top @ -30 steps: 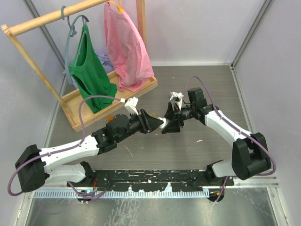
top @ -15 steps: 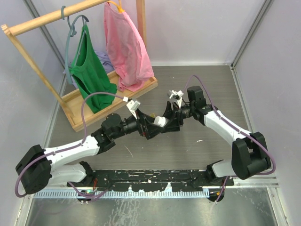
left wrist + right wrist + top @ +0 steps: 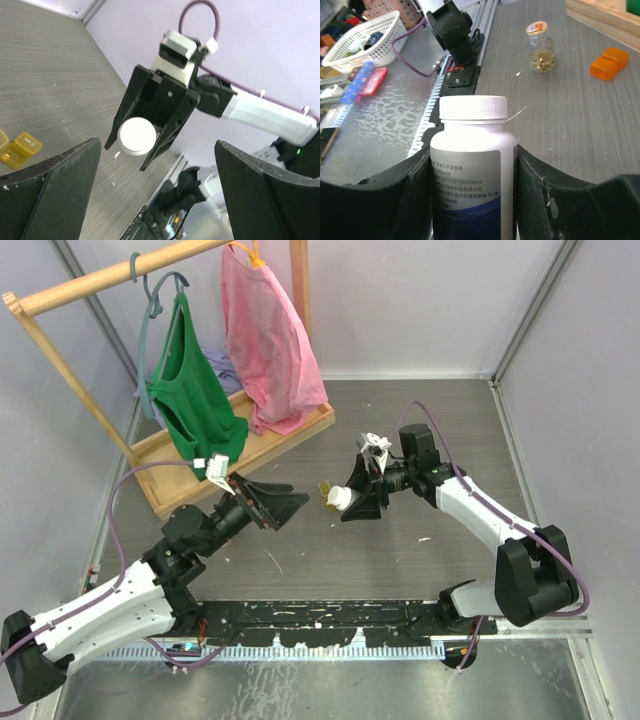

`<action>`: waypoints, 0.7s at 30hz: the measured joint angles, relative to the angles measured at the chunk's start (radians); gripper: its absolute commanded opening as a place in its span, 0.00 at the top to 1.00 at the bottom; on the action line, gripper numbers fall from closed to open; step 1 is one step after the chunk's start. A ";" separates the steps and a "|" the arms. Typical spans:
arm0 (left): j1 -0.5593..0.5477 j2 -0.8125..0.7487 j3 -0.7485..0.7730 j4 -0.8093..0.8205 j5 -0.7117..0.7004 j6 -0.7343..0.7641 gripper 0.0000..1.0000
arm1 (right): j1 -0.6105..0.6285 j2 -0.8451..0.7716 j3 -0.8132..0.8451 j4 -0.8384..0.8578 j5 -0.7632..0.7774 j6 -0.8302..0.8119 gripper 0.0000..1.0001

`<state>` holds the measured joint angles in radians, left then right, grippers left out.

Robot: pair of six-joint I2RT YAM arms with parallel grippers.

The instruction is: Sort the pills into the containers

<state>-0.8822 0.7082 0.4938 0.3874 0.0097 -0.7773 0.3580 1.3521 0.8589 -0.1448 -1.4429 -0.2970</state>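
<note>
The right gripper (image 3: 350, 502) clamps the capped white bottle (image 3: 472, 150) aloft, the left gripper (image 3: 287, 500) stands wide open and empty, and the yellow pill box (image 3: 20, 148) lies on the table (image 3: 420, 440) nearby; a single-gripper hold risks slippage or a drop during uncapping.

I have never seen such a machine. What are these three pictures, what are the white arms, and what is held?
These are two robot arms bolted to a table. One picture looks down from above; the other two come from a camera on each wrist. The left hand is wide open and empty. The right hand grips a white bottle. On the table are a yellow pill box of two cells, an orange box and a small glass jar. A wooden rack with clothes stands at the back.
</note>
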 measured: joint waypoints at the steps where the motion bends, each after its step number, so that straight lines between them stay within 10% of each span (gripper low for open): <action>1: 0.000 -0.015 -0.002 -0.008 -0.028 -0.046 0.02 | 0.000 -0.005 0.000 -0.018 0.013 -0.030 0.99; 21: -0.180 0.390 0.303 -0.429 -0.432 -0.480 0.11 | 0.000 -0.011 0.007 -0.233 0.123 -0.287 0.99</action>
<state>-1.0618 1.0985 0.7971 -0.0418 -0.4225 -1.2575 0.3580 1.3415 0.8661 -0.3775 -1.3201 -0.5842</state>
